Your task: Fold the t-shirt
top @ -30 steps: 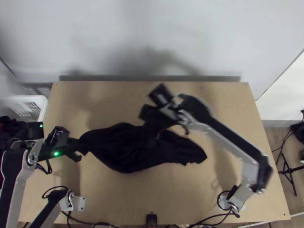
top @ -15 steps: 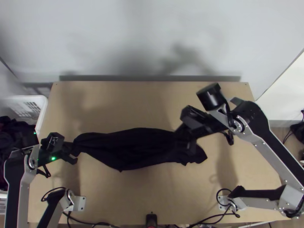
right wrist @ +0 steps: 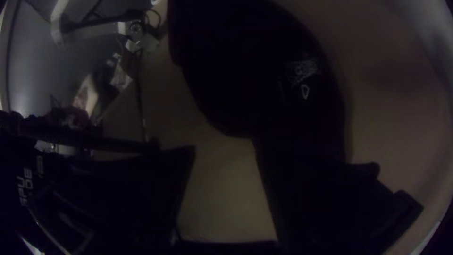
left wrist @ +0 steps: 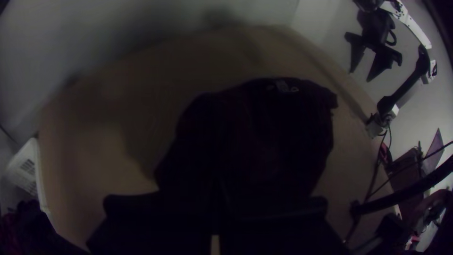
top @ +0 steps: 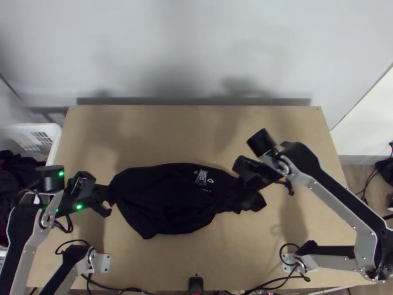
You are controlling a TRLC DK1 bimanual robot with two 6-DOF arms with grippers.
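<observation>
T-shirt (top: pixel 162 201) lies bunched across the middle of the table (top: pixel 221 255), with a small white print (top: pixel 201 178) facing up near its right end. Left gripper (top: pixel 107 195): fingers closed on the left end of the T-shirt. Right gripper (right wrist: pixel 225 150): fingers wide apart at the right end, gripping nothing. Step in hand, as judged: spreading prior to folding. Next move: close the right fingers on an edge, then draw the fabric flat.
</observation>
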